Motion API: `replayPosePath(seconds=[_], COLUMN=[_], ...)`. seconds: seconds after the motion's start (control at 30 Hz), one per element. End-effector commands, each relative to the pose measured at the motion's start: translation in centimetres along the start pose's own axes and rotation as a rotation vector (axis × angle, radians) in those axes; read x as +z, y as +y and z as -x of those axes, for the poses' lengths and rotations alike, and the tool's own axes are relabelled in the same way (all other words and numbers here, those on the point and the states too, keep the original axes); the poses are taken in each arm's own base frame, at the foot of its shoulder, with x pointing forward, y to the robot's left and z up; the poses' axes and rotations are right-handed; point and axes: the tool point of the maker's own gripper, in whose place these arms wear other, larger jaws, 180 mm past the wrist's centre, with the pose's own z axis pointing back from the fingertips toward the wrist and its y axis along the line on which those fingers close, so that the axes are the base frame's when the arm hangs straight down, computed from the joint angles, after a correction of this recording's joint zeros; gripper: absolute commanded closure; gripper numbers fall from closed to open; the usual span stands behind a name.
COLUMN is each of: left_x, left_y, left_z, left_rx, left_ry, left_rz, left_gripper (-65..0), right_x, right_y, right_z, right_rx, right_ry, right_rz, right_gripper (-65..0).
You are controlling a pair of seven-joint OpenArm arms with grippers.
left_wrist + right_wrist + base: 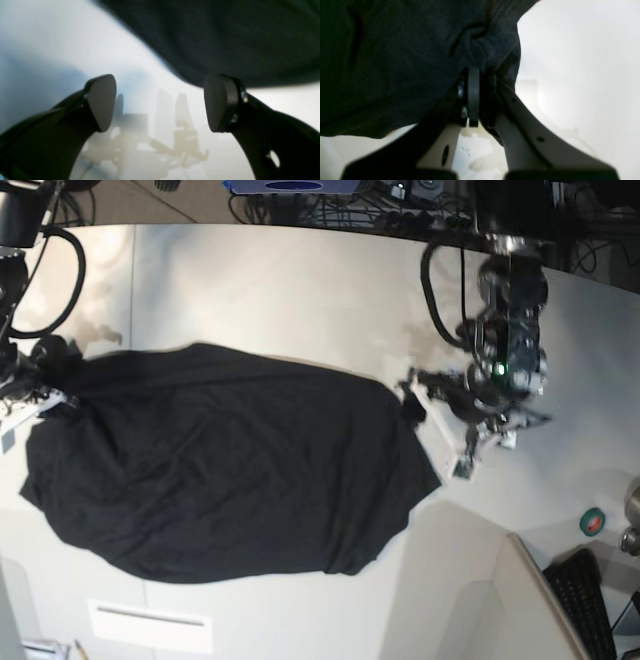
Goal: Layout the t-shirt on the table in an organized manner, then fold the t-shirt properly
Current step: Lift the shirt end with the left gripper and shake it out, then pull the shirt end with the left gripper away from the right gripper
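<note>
Table [300, 270] carries everything; off-white, curved far edge. T-shirt [220, 470] lies spread dark side up across the middle, reaching toward the base view's left edge, rumpled, print not visible. Small white rectangular plate [150, 626] sits near the front edge, apart from the shirt hem. Green tape roll [593, 521] and keyboard [590, 600] sit off the table's right corner. Right gripper [480, 72] at the shirt's left end, jaws pinched tight on a bunched fold of cloth. Left gripper [160, 102] at the shirt's right edge, jaws spread wide, nothing between them, cloth just beyond the tips.
</note>
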Motion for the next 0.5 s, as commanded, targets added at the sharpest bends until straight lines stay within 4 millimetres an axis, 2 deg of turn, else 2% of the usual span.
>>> replayPosePath(seconds=[0.0,0.07,0.13,0.27,0.33,0.4,0.47], left_x=[-0.4,-1.6,-3.2,-6.2,-7.5,-9.0,-10.2], left_y=[-0.3,0.6,-0.1,-1.8,-2.6,-2.8,-1.8], left_z=[-2.2,-3.6,-5.2,-8.0,-8.6,-8.9,-7.9], left_rx=[0.003,-0.006,-0.024,-0.05,-0.065,-0.043,-0.006], left_ry=[-0.052,-0.041,-0.026,0.022,0.05,0.052,0.077], left_rz=[0.011,-0.012,0.0,0.033,0.049,0.026,-0.03], left_gripper=[-44.6,-25.3,-1.0,0.0,0.0,0.0,0.0], right_x=[0.6,0.6,0.6,0.6,0.6,0.6,0.6], right_y=[-0.2,-0.2,-0.2,-0.2,-0.2,-0.1,-0.1], right_z=[-2.1,-2.2,-2.2,-2.3,-2.3,-2.2,-2.2], right_rx=[0.014,0.014,0.014,0.014,0.014,0.013,0.013], right_ry=[-0.058,-0.059,-0.059,-0.061,-0.061,-0.06,-0.059], right_rz=[0.002,0.002,0.002,0.001,0.001,0.0,0.001], right_gripper=[0.0,0.0,0.0,0.0,0.0,0.0,0.0])
